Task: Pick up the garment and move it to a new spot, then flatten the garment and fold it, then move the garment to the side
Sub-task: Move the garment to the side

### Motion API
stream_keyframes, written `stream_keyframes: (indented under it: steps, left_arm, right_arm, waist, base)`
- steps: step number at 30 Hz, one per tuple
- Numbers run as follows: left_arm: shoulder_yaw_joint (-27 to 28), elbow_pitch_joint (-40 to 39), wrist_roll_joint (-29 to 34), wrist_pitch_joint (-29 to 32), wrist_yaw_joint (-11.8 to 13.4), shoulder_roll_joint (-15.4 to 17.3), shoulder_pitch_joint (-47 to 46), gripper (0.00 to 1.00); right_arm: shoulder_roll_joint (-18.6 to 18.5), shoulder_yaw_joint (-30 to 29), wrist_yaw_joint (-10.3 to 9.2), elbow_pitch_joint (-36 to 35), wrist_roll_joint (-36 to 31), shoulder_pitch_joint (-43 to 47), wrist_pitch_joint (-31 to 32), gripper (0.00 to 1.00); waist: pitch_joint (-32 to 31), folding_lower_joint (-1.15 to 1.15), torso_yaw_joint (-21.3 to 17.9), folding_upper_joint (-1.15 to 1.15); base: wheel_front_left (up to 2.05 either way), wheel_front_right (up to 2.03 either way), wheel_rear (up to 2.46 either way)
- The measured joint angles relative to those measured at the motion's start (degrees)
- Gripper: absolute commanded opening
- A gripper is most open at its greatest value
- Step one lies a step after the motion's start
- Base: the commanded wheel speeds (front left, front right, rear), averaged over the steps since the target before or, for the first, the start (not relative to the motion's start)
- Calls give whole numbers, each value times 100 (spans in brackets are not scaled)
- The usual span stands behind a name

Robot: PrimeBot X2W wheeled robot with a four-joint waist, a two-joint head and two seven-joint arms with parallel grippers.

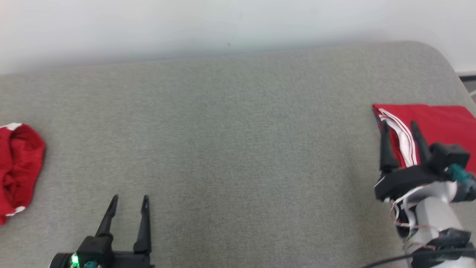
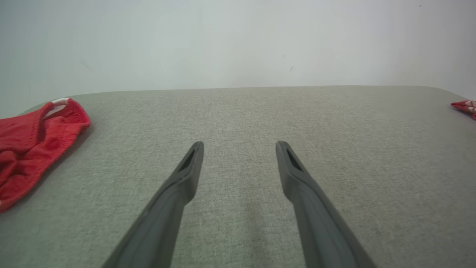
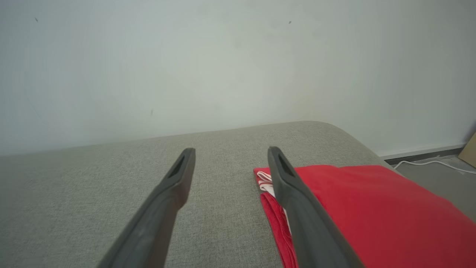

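A folded red garment point(image 1: 442, 123) with white stripes lies flat at the right edge of the grey surface point(image 1: 230, 141). My right gripper point(image 1: 399, 126) hovers open over its left edge with nothing between the fingers; in the right wrist view the garment point(image 3: 372, 212) lies under and to the right of my gripper point(image 3: 230, 154). A second red garment point(image 1: 18, 167) lies crumpled at the far left, also seen as a rumpled heap point(image 2: 33, 141) in the left wrist view. My left gripper point(image 1: 130, 199) stands open at the lower left, above bare fabric point(image 2: 238, 145).
A pale wall point(image 1: 223, 22) runs behind the grey cushioned surface, whose far right corner is rounded. Beyond that corner the floor point(image 3: 438, 175) carries a white cable point(image 3: 431, 163) and a cardboard edge.
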Motion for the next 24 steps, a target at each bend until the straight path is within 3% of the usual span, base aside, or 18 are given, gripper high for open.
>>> stream_keyframes:
  steps: [9, 24]
  left_arm:
    - [349, 120, -82, 1, 123, -13, 346, 100]
    - [591, 191, -81, 1, 187, -21, 708, 100]
  right_arm:
    - [214, 602, 0, -506, 259, 930, 0, 100]
    - [461, 375, 0, -1028, 180, 1967, 0, 100]
  waist:
    - [-454, 0, 326, 0]
    - [-940, 1, 644, 0]
  base:
    - [0, 0, 0]
    - [0, 0, 0]
